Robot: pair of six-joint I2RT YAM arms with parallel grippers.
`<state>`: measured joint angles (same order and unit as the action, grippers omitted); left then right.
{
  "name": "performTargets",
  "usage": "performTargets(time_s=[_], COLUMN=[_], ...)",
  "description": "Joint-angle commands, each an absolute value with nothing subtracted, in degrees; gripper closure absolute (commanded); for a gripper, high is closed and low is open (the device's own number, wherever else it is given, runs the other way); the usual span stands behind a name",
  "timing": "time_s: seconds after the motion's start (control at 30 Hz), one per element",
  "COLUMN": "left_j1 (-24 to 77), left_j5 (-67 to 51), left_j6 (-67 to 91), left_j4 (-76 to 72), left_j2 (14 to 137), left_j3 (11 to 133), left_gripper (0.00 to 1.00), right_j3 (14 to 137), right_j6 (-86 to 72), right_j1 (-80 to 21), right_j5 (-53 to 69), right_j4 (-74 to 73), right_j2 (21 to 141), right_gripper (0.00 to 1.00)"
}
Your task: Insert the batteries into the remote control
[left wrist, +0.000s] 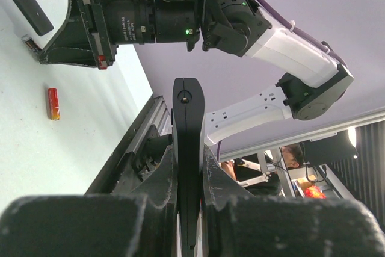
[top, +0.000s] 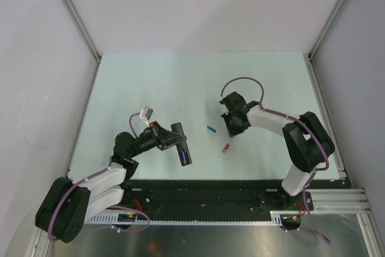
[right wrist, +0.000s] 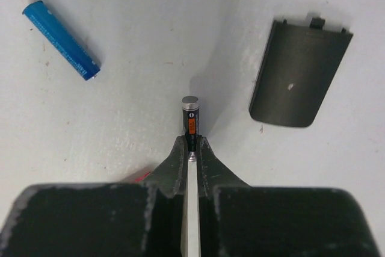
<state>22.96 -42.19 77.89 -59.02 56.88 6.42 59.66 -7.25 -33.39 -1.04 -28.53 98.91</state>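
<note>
Pale table (top: 150, 76) between plain lilac walls (top: 36, 58)

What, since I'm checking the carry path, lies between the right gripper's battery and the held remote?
Only the blue battery, lying flat on that line; the red battery lies just to its near side. Nothing else blocks the remote.

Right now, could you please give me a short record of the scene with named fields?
left fingers: shut on remote control
right fingers: shut on dark orange-banded battery, gripped by one end
blue battery: loose on table
red battery: loose on table
battery cover: off, lying on table
</note>
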Motion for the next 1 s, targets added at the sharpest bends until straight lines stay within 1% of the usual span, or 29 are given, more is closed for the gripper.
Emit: performTargets(time_s=[0.0, 0.13, 0.2, 0.23, 0.33, 0.47, 0.57, 0.8, 0.97], left_j1=[22.5, 22.67, 23.03, 23.2, 24.43, 27.5, 29.26, 31.38, 32.26], left_j5=[-41.4, -40.35, -39.82, -39.29, -38.06, -35.87, -34.9, -32.61, -29.98], left_j6=[76.46, 76.29, 76.2, 76.29, 76.64, 76.64, 76.55, 75.76, 75.41], left_j4=[-60.73, -60.73, -60.64, -60.64, -60.64, -60.64, -60.64, -60.65, -60.64], left_j2=[56.95, 58.0, 58.97, 59.58, 62.4, 66.44, 68.81, 72.16, 72.95], left_j3=[7.29, 8.61, 9.4, 9.67, 10.98, 13.71, 15.64, 18.28, 18.63], left_gripper=[1.0, 1.0, 1.0, 1.0, 1.0, 1.0, 1.0, 1.0, 1.0], right_j3=[59.41, 60.99, 63.18, 65.8, 70.47, 74.43, 77.15, 82.78, 84.37], right_j6=[-14.93, -20.29, -22.05, -22.23, -23.81, -26.36, -27.95, -30.14, -31.72], right_j1=[-33.57, -35.67, -37.87, -40.84, -45.51, -52.36, -54.49, -59.49, -61.52], right_j5=[-2.28, -0.53, 0.97, 0.97, 0.97, 4.65, 5.97, 4.84, 3.69], right_j4=[-31.8, -36.2, -41.8, -43.75, -50.08, -53.7, -55.01, -57.13, -57.57], right_j2=[91.95, 79.67, 77.27, 75.6, 74.8, 74.79, 74.97, 77.77, 80.94], right_gripper=[1.0, 1.0, 1.0, 1.0, 1.0, 1.0, 1.0, 1.0, 1.0])
